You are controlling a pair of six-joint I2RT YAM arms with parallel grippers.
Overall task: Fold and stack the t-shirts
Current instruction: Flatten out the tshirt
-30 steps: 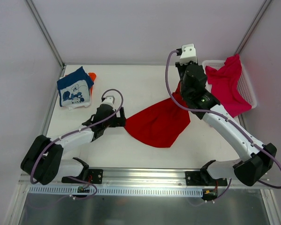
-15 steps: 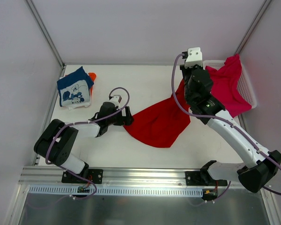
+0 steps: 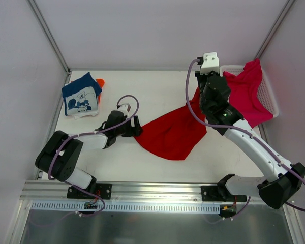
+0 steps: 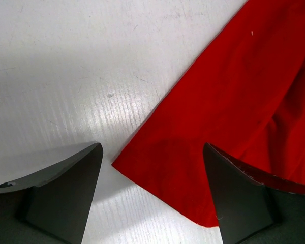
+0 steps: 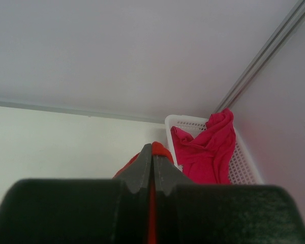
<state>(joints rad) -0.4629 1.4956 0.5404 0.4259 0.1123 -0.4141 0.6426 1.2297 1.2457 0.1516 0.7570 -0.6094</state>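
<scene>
White table (image 3: 157, 86) lies under us: our right gripper (image 5: 152, 152) pinches the red shirt (image 3: 170, 134) at its far edge; our left gripper (image 4: 152, 150) stands open around its left corner.

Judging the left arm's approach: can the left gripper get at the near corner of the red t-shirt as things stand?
Probably yes. The left gripper stands open just above the table, and the corner of the red t-shirt lies between its jaws with nothing in the way.
</scene>
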